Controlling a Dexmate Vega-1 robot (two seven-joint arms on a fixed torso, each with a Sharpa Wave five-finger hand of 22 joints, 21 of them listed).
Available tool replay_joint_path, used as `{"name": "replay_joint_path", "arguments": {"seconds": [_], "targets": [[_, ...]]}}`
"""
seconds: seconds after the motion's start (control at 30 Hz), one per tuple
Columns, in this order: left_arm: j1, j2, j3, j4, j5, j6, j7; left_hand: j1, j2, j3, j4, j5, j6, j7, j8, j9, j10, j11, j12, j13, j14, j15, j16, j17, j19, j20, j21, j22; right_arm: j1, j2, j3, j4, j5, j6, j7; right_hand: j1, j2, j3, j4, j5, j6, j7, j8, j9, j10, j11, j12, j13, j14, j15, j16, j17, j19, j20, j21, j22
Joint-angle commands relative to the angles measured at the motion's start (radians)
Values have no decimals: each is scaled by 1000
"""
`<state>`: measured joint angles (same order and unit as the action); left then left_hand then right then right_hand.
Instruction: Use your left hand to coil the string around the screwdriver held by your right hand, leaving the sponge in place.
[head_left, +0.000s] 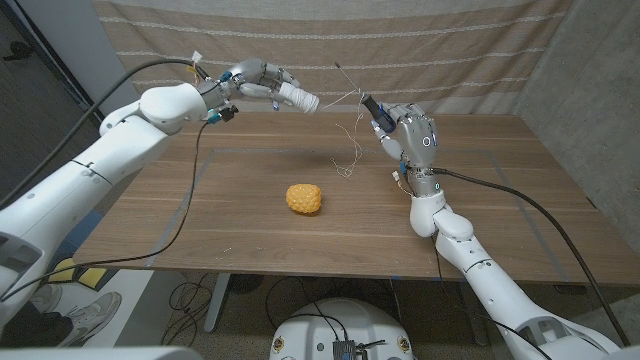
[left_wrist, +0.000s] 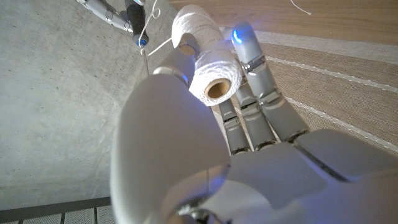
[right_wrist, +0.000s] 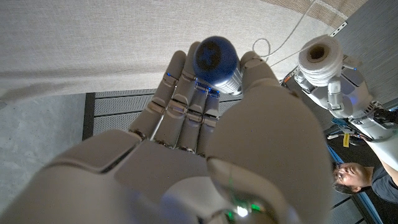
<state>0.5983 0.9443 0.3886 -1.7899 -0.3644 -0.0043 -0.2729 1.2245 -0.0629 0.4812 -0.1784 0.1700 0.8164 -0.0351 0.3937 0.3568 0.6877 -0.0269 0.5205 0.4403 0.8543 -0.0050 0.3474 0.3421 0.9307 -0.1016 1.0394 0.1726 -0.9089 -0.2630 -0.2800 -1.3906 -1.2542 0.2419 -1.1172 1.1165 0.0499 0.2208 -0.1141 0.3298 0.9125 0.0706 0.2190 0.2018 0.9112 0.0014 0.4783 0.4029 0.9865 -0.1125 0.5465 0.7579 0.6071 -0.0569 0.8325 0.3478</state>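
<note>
My right hand (head_left: 408, 135) is raised over the table's far right and grips a screwdriver (head_left: 372, 106) with a dark handle; its thin shaft points up and to the left. The handle's blue butt end (right_wrist: 216, 57) sticks out between the fingers. My left hand (head_left: 262, 82) is held high at the far left and holds a white spool of string (head_left: 299, 99), seen end-on as a spool (left_wrist: 210, 66). Thin white string (head_left: 350, 140) runs from the spool to the screwdriver and hangs down in loose loops to the table. An orange sponge (head_left: 304, 198) lies mid-table, away from both hands.
The wooden table (head_left: 250, 240) stands before a striped beige curtain (head_left: 450, 50). Black cables (head_left: 190, 200) trail across its left side and another cable (head_left: 540, 215) across its right. A person (right_wrist: 354, 177) is at one edge of the right wrist view.
</note>
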Motion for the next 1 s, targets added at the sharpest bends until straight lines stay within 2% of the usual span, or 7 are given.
{"name": "replay_joint_path", "arguments": {"seconds": [0.03,0.3,0.5,0.7,1.0], "targets": [[-12,28,25,-46,11,-5,-115,165,169,15,15,4,118,109,4,4,98,13,5,233,293,-219,-1,2,-35,-98,7,2,80,-125,-177,34,146,-221,5,76,68,-5,0,7,226,-218,4,3,133,-124,0,4,43,-116,-6,2,-8,-146,8,-1],[-26,3,33,-29,-10,-35,-155,165,170,15,16,4,116,110,2,7,99,14,2,236,293,-218,-2,2,-36,-98,9,2,136,-213,-327,54,269,-343,2,77,68,-10,1,10,227,-217,3,3,134,-125,-3,6,42,-116,-11,4,-13,-146,13,-4],[-48,-39,41,19,-74,-81,-221,165,171,15,16,3,117,110,2,8,100,14,0,236,293,-218,-3,3,-37,-98,10,2,157,-247,-389,59,310,-376,0,78,68,-12,1,11,227,-219,3,3,134,-127,-5,8,42,-116,-14,5,-16,-146,15,-6],[-67,-76,47,51,-123,-117,-270,166,169,15,15,3,117,110,1,9,99,12,-3,238,292,-219,-3,5,-39,-98,11,2,166,-262,-417,65,315,-381,0,77,69,-16,3,12,227,-218,2,3,135,-127,-7,8,42,-116,-18,6,-19,-146,18,-9],[-65,-126,26,79,-205,-158,-278,165,170,14,17,3,120,112,0,9,101,11,-6,239,291,-217,-5,5,-40,-98,12,2,151,-243,-392,87,231,-330,0,81,70,-20,3,15,229,-219,2,3,135,-129,-10,11,43,-117,-23,9,-24,-146,24,-13]]}}
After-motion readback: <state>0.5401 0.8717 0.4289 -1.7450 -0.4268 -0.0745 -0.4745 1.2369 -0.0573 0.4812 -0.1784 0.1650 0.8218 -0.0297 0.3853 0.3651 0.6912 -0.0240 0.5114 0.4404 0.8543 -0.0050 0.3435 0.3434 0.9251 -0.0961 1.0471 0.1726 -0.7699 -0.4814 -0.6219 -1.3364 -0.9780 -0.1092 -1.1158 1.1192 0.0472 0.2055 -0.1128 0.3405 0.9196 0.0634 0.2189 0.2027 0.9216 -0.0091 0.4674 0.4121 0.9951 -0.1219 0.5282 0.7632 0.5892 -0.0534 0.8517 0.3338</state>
